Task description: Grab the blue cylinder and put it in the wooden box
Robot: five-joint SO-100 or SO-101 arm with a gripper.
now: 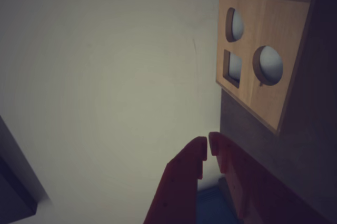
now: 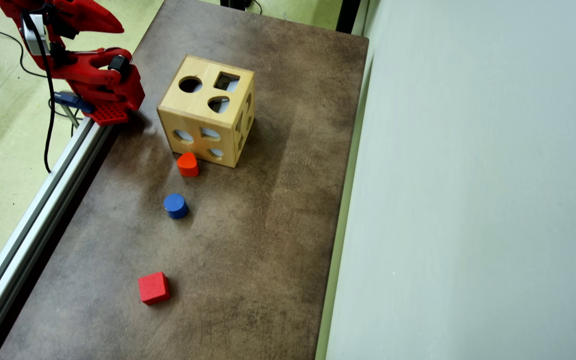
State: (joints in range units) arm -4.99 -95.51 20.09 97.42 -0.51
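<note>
While claw (image 1: pixel 208 148) empty, orange-red block (image 2: pixel 187 164) beside wooden box (image 2: pixel 207 118)

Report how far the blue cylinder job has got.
Nothing looks done yet. The blue cylinder stands on the brown table, apart from the wooden box, between the orange-red block and the red cube. Nothing is in hand: in the wrist view the gripper is shut and empty, and the arm sits folded at the table's edge. Reaching, grasping and dropping it in are all left.

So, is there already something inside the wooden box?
Through the holes of the wooden box only pale light shows, no block. Most of its inside is hidden by the walls. The blue cylinder stands outside on the table.
</note>
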